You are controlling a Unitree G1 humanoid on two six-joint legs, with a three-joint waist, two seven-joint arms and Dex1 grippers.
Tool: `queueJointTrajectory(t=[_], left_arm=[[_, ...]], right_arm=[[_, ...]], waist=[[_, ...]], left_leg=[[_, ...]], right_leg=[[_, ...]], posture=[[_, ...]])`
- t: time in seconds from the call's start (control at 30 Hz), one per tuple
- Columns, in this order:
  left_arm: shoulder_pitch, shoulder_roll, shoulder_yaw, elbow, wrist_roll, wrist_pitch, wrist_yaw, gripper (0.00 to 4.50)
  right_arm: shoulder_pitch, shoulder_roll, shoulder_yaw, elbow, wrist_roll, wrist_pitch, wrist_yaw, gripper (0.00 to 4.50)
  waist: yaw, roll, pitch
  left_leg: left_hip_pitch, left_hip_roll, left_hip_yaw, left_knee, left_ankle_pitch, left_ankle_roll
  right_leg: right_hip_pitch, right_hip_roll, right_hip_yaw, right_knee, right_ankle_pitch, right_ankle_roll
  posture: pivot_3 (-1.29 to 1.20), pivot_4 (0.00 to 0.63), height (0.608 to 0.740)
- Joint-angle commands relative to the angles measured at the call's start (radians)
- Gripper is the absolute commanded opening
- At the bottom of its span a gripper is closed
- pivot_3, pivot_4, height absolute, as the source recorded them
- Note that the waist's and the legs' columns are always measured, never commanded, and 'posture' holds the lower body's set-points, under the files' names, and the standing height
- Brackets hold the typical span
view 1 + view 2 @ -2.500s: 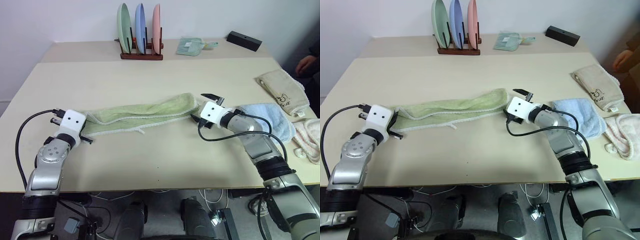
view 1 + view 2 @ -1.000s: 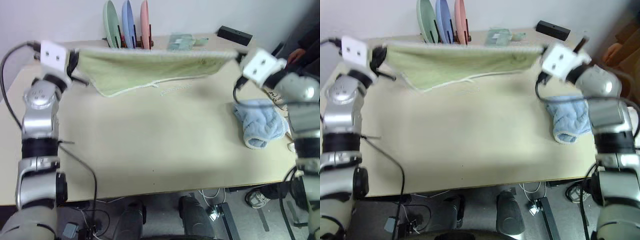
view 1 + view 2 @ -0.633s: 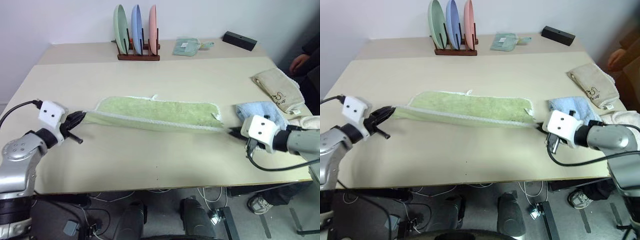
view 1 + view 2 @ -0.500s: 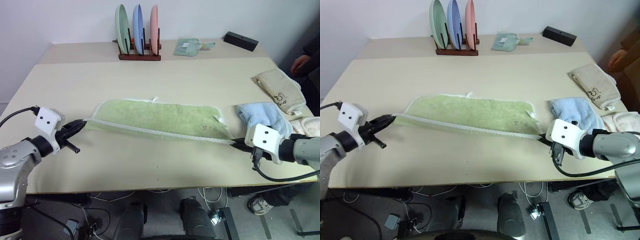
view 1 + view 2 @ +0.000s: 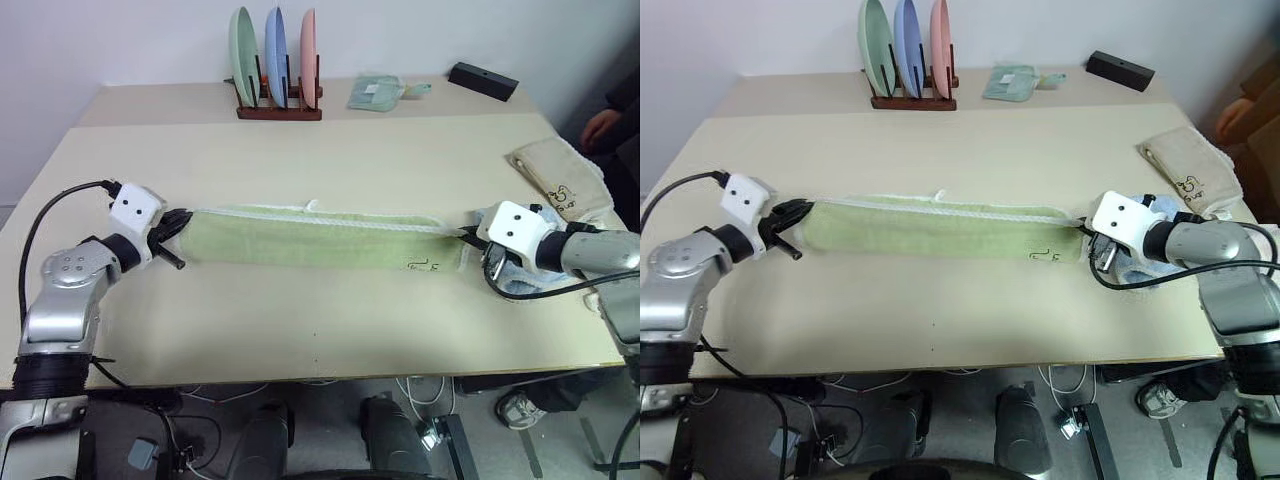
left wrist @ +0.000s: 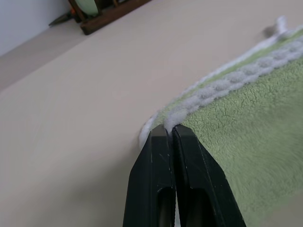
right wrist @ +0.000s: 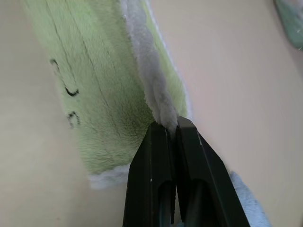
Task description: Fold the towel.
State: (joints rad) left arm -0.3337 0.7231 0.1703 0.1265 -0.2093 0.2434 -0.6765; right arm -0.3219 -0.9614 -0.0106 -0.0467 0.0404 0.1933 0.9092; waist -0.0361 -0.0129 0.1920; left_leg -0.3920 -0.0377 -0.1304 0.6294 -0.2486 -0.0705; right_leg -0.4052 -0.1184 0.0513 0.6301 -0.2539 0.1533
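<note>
The light green towel with a white stitched border lies stretched left to right across the middle of the table, folded lengthwise into a long band. A small dark embroidered mark sits near its right end. My left gripper is shut on the towel's left end, pinching the white border between its fingers. My right gripper is shut on the right end, its fingers clamped on the doubled white edge. Both hands hold the towel low at the table.
A plate rack with three upright plates stands at the back. A small green thing with a handle and a black box lie behind. A beige towel and a light blue towel lie at the right. A person's hand shows at the right edge.
Both grippers rose a little and moved apart, pulling the towel taut into a straight band over the table.
</note>
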Motion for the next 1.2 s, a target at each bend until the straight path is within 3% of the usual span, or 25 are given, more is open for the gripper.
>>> queueJointTrajectory(t=[0.03, 0.27, 0.57, 0.67, 0.83, 1.0, 1.13, 1.2], left_arm=[[-0.163, -0.038, -0.06, 0.227, 0.082, -0.119, 0.022, 0.0], [-0.378, -0.094, -0.127, 0.635, 0.181, -0.297, 0.066, 0.0], [-0.411, -0.113, -0.125, 0.755, 0.19, -0.343, 0.073, 0.0], [-0.407, -0.119, -0.109, 0.757, 0.173, -0.337, 0.078, 0.93], [-0.386, -0.134, -0.085, 0.718, 0.158, -0.343, 0.123, 3.4], [-0.33, -0.154, 0.0, 0.595, 0.086, -0.301, 0.174, 3.4], [-0.251, -0.172, 0.072, 0.404, 0.017, -0.253, 0.212, 3.4], [-0.205, -0.178, 0.079, 0.296, 0.003, -0.233, 0.216, 3.45]], right_arm=[[-0.153, 0.061, 0.057, 0.197, -0.072, -0.089, -0.038, 0.04], [-0.373, 0.184, 0.146, 0.587, -0.167, -0.275, -0.103, 0.04], [-0.433, 0.231, 0.166, 0.728, -0.205, -0.359, -0.128, 0.04], [-0.429, 0.232, 0.156, 0.722, -0.191, -0.342, -0.109, 0.93], [-0.405, 0.199, 0.114, 0.648, -0.21, -0.34, -0.2, 3.4], [-0.3, 0.144, 0.003, 0.431, -0.17, -0.235, -0.244, 3.4], [-0.132, 0.134, -0.164, 0.12, -0.02, 0.039, -0.21, 3.4], [-0.026, 0.185, -0.268, -0.093, 0.16, 0.278, -0.2, 3.95]], waist=[[-0.003, 0.0, 0.0], [-0.01, 0.0, 0.0], [-0.009, 0.0, 0.0], [-0.01, 0.0, 0.0], [-0.009, 0.0, 0.0], [-0.006, 0.0, 0.0], [-0.004, 0.0, 0.0], [-0.006, 0.0, 0.0]], left_leg=[[0.0, 0.0, 0.0, -0.001, 0.0, 0.0], [0.001, 0.0, 0.0, 0.001, 0.002, -0.003], [-0.001, 0.0, 0.0, 0.001, 0.002, -0.003], [-0.001, 0.0, 0.0, 0.001, 0.002, -0.003], [-0.001, 0.0, 0.0, 0.001, 0.002, -0.003], [-0.001, 0.0, -0.001, 0.001, 0.002, -0.003], [-0.002, 0.0, -0.001, 0.0, 0.002, -0.003], [-0.001, 0.0, -0.001, 0.001, 0.002, -0.003]], right_leg=[[-0.001, 0.0, 0.0, 0.0, 0.0, 0.0], [0.001, 0.0, -0.001, 0.001, 0.002, 0.001], [-0.002, 0.0, -0.001, 0.002, 0.002, 0.001], [-0.002, 0.0, -0.001, 0.002, 0.002, 0.001], [-0.002, 0.0, -0.001, 0.002, 0.002, 0.001], [-0.002, 0.0, -0.001, 0.002, 0.002, 0.001], [-0.002, 0.0, -0.001, 0.002, 0.002, 0.001], [-0.002, 0.0, -0.001, 0.003, 0.002, 0.001]], posture=[[0.0, 0.15, 0.74], [0.0, 0.15, 0.74], [0.0, 0.15, 0.74], [0.0, 0.15, 0.74], [0.0, 0.15, 0.74], [0.0, 0.15, 0.74], [0.0, 0.15, 0.74], [0.0, 0.15, 0.74]])
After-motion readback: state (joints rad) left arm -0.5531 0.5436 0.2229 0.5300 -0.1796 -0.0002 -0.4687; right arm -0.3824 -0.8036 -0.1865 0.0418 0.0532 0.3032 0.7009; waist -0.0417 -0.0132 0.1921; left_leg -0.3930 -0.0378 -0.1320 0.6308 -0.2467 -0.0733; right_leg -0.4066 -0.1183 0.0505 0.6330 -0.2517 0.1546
